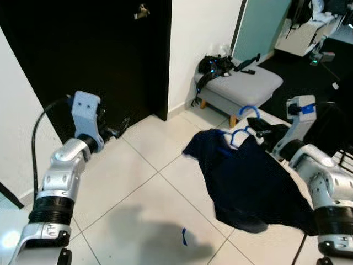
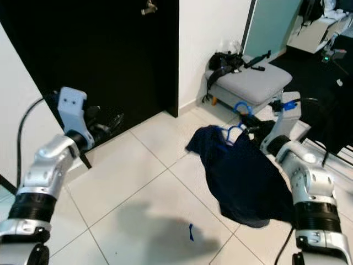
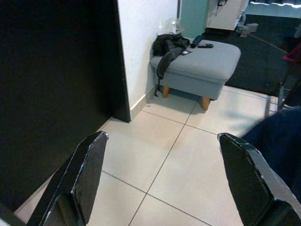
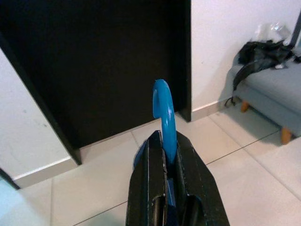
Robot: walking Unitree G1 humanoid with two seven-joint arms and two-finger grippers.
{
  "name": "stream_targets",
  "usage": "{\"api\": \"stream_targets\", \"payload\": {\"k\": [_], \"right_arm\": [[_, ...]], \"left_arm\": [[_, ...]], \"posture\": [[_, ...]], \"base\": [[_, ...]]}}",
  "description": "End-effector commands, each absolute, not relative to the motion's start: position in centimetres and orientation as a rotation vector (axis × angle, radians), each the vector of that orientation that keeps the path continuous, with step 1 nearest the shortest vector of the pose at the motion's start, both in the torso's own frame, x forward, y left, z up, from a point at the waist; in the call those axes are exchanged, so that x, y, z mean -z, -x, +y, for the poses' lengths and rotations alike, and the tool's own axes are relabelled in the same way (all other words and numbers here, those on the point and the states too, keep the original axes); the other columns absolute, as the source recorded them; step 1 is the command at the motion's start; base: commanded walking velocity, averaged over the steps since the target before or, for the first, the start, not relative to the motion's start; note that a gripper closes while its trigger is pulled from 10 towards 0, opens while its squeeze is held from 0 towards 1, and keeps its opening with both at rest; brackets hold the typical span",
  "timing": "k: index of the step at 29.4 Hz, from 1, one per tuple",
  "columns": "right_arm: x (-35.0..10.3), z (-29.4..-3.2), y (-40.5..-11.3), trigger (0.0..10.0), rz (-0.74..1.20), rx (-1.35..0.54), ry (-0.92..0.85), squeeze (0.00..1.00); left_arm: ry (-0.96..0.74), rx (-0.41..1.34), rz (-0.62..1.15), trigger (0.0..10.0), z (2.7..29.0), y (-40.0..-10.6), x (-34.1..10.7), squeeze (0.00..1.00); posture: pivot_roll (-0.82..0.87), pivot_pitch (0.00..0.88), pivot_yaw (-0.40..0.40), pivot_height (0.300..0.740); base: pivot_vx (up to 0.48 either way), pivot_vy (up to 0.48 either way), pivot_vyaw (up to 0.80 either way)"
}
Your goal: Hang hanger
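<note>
A blue plastic hanger carries a dark navy garment that droops toward the tiled floor at the right. My right gripper is shut on the hanger just below its hook, which sticks up between the black fingers in the right wrist view. My left gripper is raised at the left, in front of the black door, and its fingers stand wide open with nothing between them. A brass door handle shows at the top of the door.
A grey footstool with a black bag on it stands by the white wall at the back right. A small blue scrap lies on the pale tiles. White furniture and a dark rug lie beyond.
</note>
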State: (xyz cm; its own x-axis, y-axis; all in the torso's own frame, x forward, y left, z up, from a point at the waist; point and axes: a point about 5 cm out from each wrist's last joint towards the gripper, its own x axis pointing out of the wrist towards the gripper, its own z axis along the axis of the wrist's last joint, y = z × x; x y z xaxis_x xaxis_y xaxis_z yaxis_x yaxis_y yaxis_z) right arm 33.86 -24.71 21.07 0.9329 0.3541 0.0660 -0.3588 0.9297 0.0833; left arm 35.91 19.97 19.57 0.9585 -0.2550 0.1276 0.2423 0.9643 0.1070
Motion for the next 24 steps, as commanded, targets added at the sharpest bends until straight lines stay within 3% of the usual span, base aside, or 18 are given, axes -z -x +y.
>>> {"api": "stream_targets", "payload": {"k": [1, 4, 6, 13, 14, 15, 19, 21, 24], "right_arm": [[-23.1, -24.6, -34.1, 0.0, -0.155, -0.361, -0.133, 0.00], [-24.2, -24.6, -34.3, 0.0, -0.198, -0.357, -0.130, 0.00], [-22.8, -23.6, -34.4, 0.0, -0.136, -0.399, 0.012, 0.00], [-26.9, -24.9, -34.6, 0.0, -0.302, -0.319, -0.053, 0.00], [-26.9, -24.9, -34.6, 0.0, -0.302, -0.319, -0.053, 0.00], [-24.7, -24.1, -34.6, 0.0, -0.220, -0.351, 0.055, 0.00], [-23.5, -23.5, -34.4, 0.0, -0.197, -0.381, 0.043, 0.00], [-26.4, -23.7, -34.2, 0.0, -0.358, -0.385, -0.209, 0.00], [-27.9, -23.9, -33.9, 0.0, -0.436, -0.409, -0.305, 0.00]], "left_arm": [[-0.095, 0.270, -0.138, 10.0, 19.1, -36.0, -19.1, 0.00], [-0.086, 0.274, -0.142, 10.0, 18.8, -36.0, -19.0, 0.00], [-0.074, 0.278, -0.148, 10.0, 18.3, -36.1, -19.0, 0.00], [-0.066, 0.294, -0.142, 10.0, 17.5, -36.1, -18.7, 0.00], [-0.066, 0.294, -0.142, 10.0, 17.5, -36.1, -18.7, 0.00], [-0.058, 0.297, -0.133, 10.0, 17.2, -36.0, -18.3, 0.00], [-0.052, 0.299, -0.127, 10.0, 16.9, -36.0, -18.1, 0.00], [-0.037, 0.320, -0.130, 10.0, 16.1, -35.8, -18.0, 0.00], [-0.035, 0.329, -0.130, 10.0, 15.8, -35.8, -18.0, 0.00]], "posture": [[0.03, 0.086, -0.022, 0.740], [0.03, 0.083, -0.024, 0.740], [0.03, 0.083, -0.026, 0.740], [0.03, 0.085, -0.022, 0.740], [0.03, 0.085, -0.022, 0.740], [0.03, 0.083, -0.023, 0.740], [0.04, 0.086, -0.024, 0.740], [0.03, 0.082, -0.016, 0.740], [0.03, 0.082, -0.016, 0.740]], "base": [[0.000, 0.000, 0.00], [0.000, 0.000, 0.00], [0.000, 0.000, 0.00], [0.000, 0.000, 0.00], [0.000, 0.000, 0.00], [0.000, 0.000, 0.00], [0.000, 0.000, 0.00], [0.000, 0.000, 0.00], [0.000, 0.000, 0.00]]}}
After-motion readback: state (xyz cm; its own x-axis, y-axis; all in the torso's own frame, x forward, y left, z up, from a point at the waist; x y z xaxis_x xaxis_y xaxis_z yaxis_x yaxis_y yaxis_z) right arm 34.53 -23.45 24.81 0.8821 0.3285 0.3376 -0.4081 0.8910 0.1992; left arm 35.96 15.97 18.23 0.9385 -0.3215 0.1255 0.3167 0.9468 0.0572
